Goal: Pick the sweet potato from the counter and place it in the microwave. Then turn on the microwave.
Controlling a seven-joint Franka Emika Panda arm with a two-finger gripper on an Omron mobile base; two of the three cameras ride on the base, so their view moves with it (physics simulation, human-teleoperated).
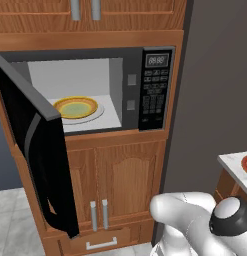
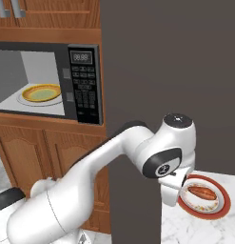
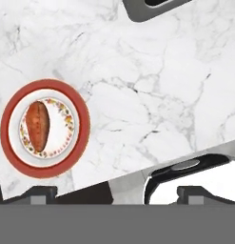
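Looking from the left base: the microwave [image 1: 90, 90] stands with its door [image 1: 37, 145] swung wide to the left, so the light cavity is ready to take the load; a yellow plate [image 1: 76, 107] sits on the turntable inside.
Keypad: the button panel [image 1: 155, 90] lies on the right of the cavity, unobstructed for the later start press.
Left base, counter: a corner of the counter [image 1: 232, 165] shows at the right edge, well apart from the microwave.
Right base, potato: the sweet potato [image 2: 202, 192] lies on a red-rimmed plate [image 2: 223, 202] on the counter, just beside the arm's wrist [image 2: 169, 159], which bends down over it.
Right base, reason: the hand appears posed above the plate to line up a pick from overhead.
Hand view, potato: the sweet potato lies lengthwise on the red plate at the left, off to one side of the view's middle, so the hand likely needs to shift toward it.
Hand view, gripper: the gripper [image 3: 117, 193] has its fingertips [image 3: 43, 193] spread to full width, holding nothing and touching nothing; the counter's edge and a dark gap lie between them.
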